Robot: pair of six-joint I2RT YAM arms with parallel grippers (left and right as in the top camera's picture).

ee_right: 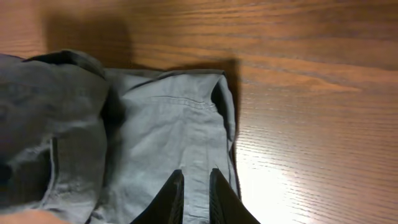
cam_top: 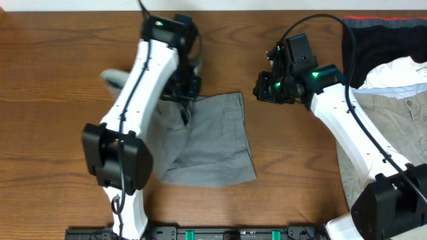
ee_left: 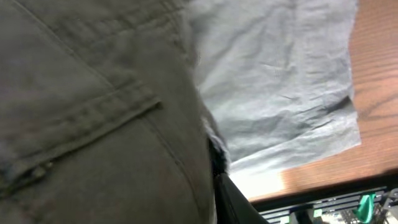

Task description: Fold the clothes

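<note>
Shorts (ee_left: 93,112) bunched in left gripper (cam_top: 183,97); table (ee_left: 373,93) beyond hem.

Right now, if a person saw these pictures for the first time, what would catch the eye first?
The grey shorts hang partly lifted over the middle of the wooden table, with the white left arm reaching across their left part. Next comes the pile at the table's right edge: beige trousers, a white garment and a black garment with a red edge.
</note>
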